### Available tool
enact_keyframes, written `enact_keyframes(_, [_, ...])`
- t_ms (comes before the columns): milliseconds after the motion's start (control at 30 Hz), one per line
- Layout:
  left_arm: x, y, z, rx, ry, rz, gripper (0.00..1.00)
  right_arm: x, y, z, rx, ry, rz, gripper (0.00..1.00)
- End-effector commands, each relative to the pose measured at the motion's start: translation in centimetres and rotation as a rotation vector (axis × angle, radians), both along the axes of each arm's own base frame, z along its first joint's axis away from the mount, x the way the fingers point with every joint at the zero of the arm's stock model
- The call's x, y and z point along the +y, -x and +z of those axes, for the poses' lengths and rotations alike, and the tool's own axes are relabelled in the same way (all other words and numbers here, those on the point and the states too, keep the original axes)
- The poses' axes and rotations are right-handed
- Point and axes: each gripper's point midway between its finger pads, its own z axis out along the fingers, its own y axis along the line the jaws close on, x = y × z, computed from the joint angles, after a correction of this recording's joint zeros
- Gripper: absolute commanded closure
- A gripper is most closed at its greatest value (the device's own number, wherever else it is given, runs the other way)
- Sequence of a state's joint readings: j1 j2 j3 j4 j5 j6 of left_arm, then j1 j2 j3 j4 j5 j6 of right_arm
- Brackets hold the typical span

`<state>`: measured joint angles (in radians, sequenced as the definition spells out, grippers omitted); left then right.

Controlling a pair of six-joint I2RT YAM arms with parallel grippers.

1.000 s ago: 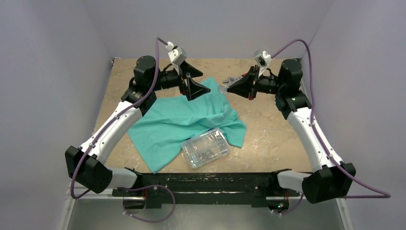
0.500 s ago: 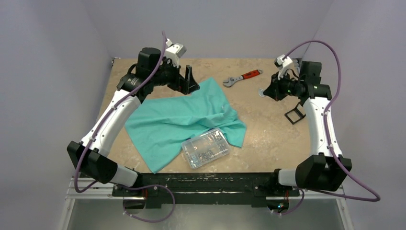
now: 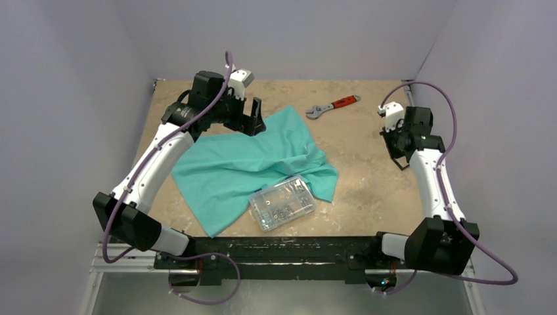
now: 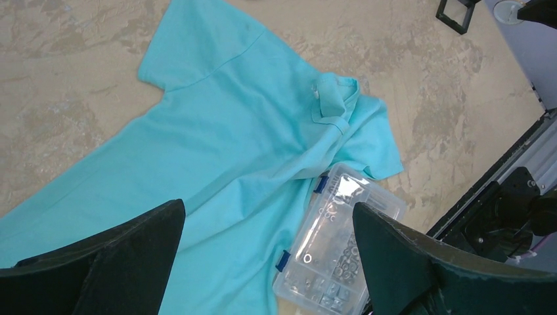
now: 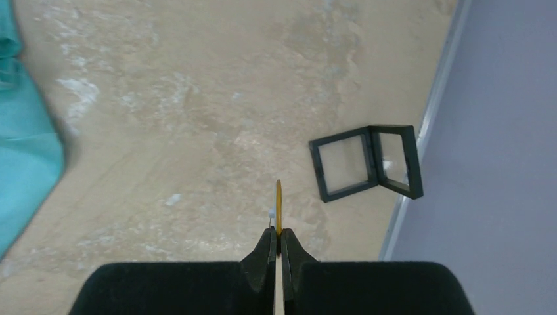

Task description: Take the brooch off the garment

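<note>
The teal-green T-shirt [image 3: 249, 164] lies crumpled in the middle of the table and fills the left wrist view [image 4: 230, 144]. Its edge also shows in the right wrist view [image 5: 20, 151]. My right gripper [image 5: 277, 231] is shut on the brooch [image 5: 278, 200], a thin orange-yellow disc seen edge-on above bare table, well clear of the shirt. In the top view the right gripper [image 3: 394, 139] is near the right wall, and the brooch is too small to see there. My left gripper [image 3: 256, 118] is open and empty above the shirt's far edge, its fingers [image 4: 98, 262] wide apart.
A clear plastic parts box [image 3: 281, 202] lies on the shirt's near edge, also in the left wrist view [image 4: 335, 249]. A red-handled wrench [image 3: 332, 105] lies at the back. An open black frame case [image 5: 364, 161] sits by the right wall [image 3: 402, 161].
My right arm has swung away from the shirt's far corner to the right wall, carrying the brooch. My left gripper has drawn back a little to the left and lowered.
</note>
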<state>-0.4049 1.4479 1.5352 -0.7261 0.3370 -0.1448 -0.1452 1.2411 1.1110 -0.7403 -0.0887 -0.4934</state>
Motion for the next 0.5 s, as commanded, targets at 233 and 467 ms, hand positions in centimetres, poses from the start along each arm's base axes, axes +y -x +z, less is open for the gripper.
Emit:
enact_keyframes(233, [1.3,0.9,0.3,-0.036,-0.005,0.032,0.00,-6.8,-2.5,-2.5,-0.047,0.331,-0.151,1.00])
enact_keyframes(467, [1.1,1.6,0.5,-0.030,0.019,0.023,0.00,-8.2,-3.2,-4.8,-0.022,0.430,-0.118,1.00])
